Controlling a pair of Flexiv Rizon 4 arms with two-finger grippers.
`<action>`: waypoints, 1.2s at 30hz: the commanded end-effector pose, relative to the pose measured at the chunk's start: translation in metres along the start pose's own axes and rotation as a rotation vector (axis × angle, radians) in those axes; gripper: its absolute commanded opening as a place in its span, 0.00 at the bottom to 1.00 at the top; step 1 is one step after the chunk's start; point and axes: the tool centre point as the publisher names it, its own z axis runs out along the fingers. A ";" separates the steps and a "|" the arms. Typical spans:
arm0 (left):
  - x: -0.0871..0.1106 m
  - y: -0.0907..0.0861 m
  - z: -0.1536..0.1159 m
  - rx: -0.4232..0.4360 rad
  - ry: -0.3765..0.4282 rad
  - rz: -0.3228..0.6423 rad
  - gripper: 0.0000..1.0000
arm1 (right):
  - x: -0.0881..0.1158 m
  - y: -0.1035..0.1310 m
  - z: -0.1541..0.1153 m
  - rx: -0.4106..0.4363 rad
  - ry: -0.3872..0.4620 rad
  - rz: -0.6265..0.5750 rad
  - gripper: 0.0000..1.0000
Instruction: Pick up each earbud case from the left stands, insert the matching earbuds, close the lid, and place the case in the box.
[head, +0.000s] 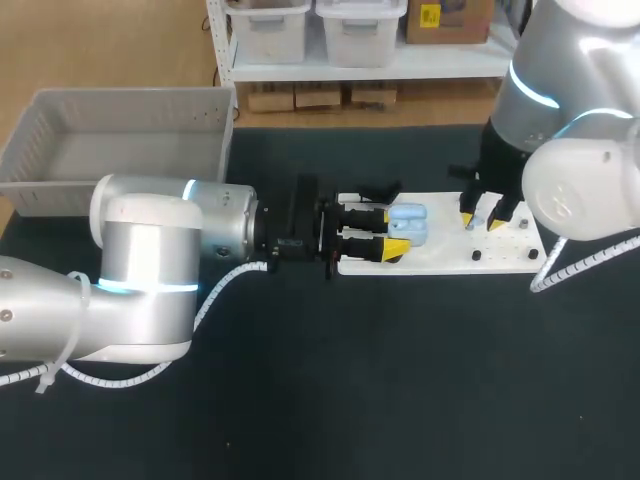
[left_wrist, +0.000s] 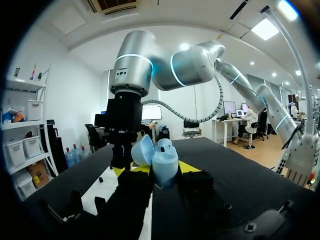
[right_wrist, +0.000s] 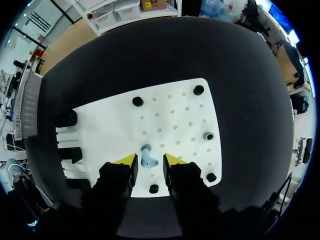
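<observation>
Left jaws are clamping the case (head: 408, 225) side-on, lid hanging open, at the left part of the board (right_wrist: 176, 112). Right jaws are standing apart, straddling an earbud (right_wrist: 146, 157) on its peg w/o touching it.

Step in hand, prob.: grabbing that bud. Doing it well is meaning dropping straight down, centring the bud btw the tips, closing gently so it isn't tilting or popping off, then lifting vertically before heading to the case.

Nearby: black pegs (right_wrist: 198, 90) are dotting the board, black stands (right_wrist: 67, 118) are sitting at its left edge, box (head: 130, 97) is lying well apart at the far left of the table (head: 400, 400). Nothing is blocking the bud. The open lid is likely crowding the approach to the case.
</observation>
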 end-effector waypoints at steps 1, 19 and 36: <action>0.001 -0.002 0.000 -0.008 -0.002 0.003 0.00 | -0.001 0.000 0.001 -0.003 0.000 0.001 0.31; 0.001 -0.002 0.000 -0.008 -0.002 0.003 0.00 | 0.002 0.003 0.002 0.005 0.008 -0.004 0.00; 0.001 -0.002 0.000 -0.008 -0.002 0.003 0.00 | 0.019 -0.001 -0.047 -0.001 0.000 0.004 0.00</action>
